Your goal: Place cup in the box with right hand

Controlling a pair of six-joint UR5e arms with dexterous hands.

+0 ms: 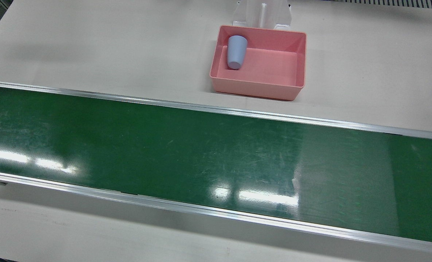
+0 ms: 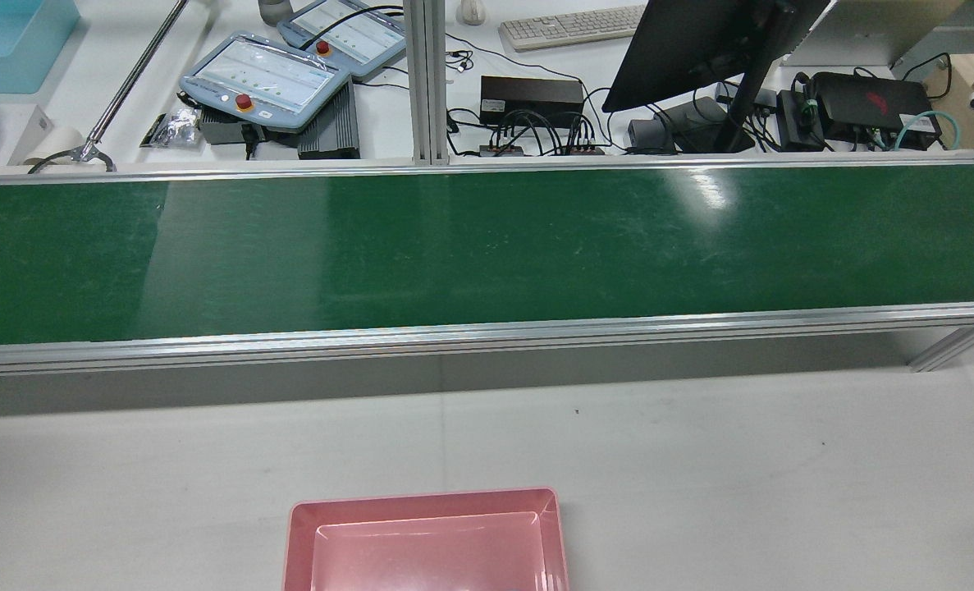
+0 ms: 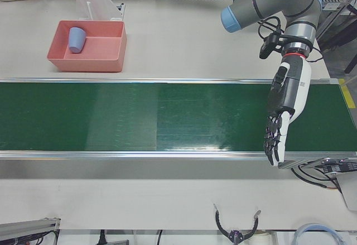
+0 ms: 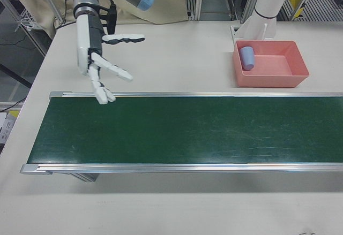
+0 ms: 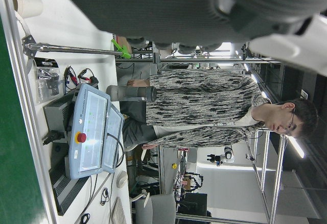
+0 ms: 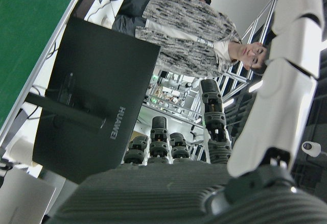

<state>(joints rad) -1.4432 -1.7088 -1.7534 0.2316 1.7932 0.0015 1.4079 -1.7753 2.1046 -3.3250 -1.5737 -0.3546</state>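
A pale blue cup (image 1: 236, 51) lies on its side inside the pink box (image 1: 292, 87), in the corner near the white pedestal; it also shows in the left-front view (image 3: 76, 39) and the right-front view (image 4: 246, 58). My right hand (image 4: 99, 69) is open and empty, far from the box (image 4: 300, 80), above the table edge at the end of the green belt. My left hand (image 3: 283, 119) is open and empty, hanging over the other end of the belt. The rear view shows only part of the box (image 2: 298, 533), no cup.
The green conveyor belt (image 1: 201, 160) runs across the table between aluminium rails. A white arm pedestal (image 1: 262, 14) stands right behind the box. Beyond the belt are teach pendants (image 2: 265, 82), a monitor (image 2: 700, 41) and cables.
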